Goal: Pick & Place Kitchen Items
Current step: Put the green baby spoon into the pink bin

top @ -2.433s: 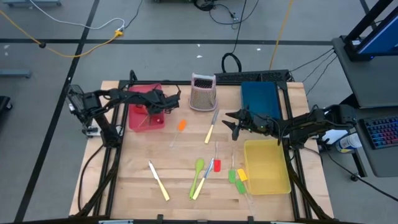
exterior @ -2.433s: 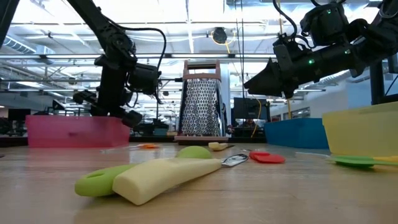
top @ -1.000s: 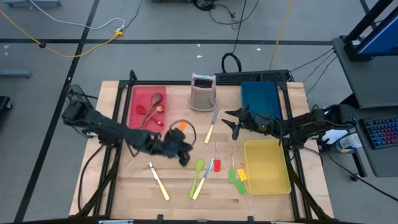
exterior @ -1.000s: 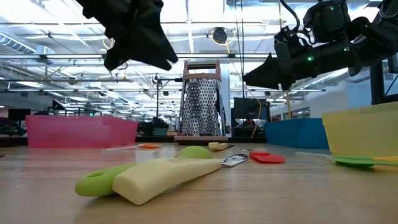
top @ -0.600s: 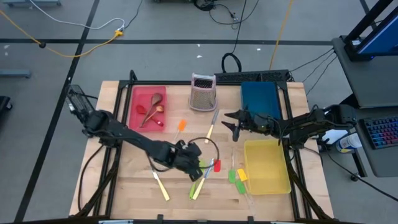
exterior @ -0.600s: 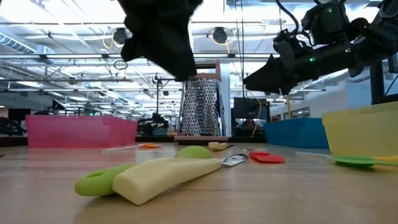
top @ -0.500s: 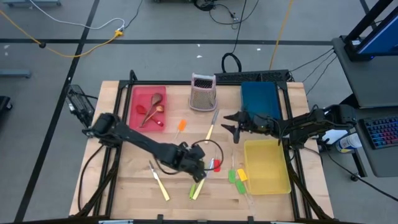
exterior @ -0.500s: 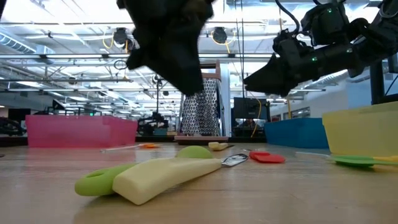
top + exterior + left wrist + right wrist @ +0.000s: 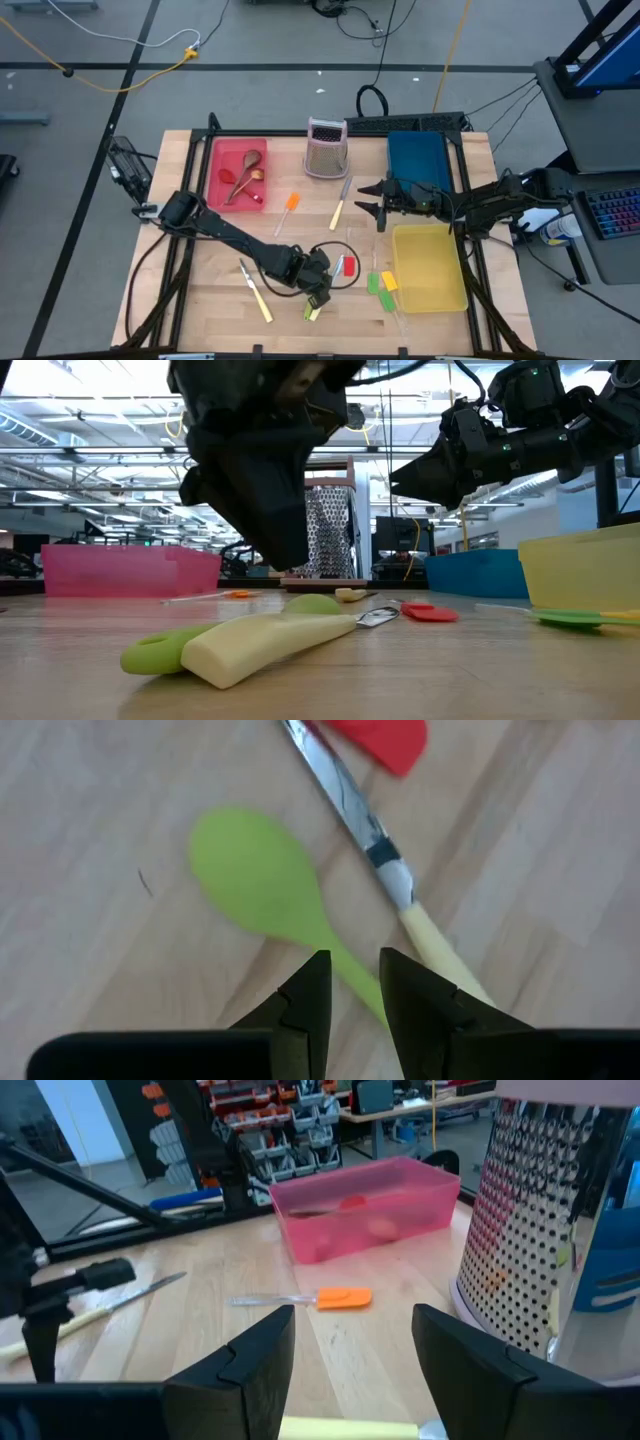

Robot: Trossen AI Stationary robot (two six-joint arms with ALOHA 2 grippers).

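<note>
My left gripper (image 9: 319, 287) hangs low over the near middle of the table, open by a narrow gap. In the left wrist view its fingers (image 9: 354, 960) stand on either side of the green spoon's handle (image 9: 340, 960), and I cannot see them touching it. The green spoon (image 9: 255, 875) lies flat beside a cream-handled knife (image 9: 400, 885) and a red spatula head (image 9: 385, 740). My right gripper (image 9: 370, 201) waits open above the table in front of the blue tray, near another cream-handled knife (image 9: 340, 206).
The red tray (image 9: 218, 165) holds a brown and a red spoon. A metal grater (image 9: 327, 148) stands at the far middle, with the blue tray (image 9: 418, 160) and yellow tray (image 9: 428, 265) to the right. An orange spatula (image 9: 291, 203), a knife (image 9: 255, 290) and green and yellow spatulas (image 9: 380, 283) lie loose.
My left arm has swung from near the red tray toward the table's near right, across the middle, and come over the green spoon and knife. The spoons it was over earlier lie in the red tray. My right gripper has stayed almost still.
</note>
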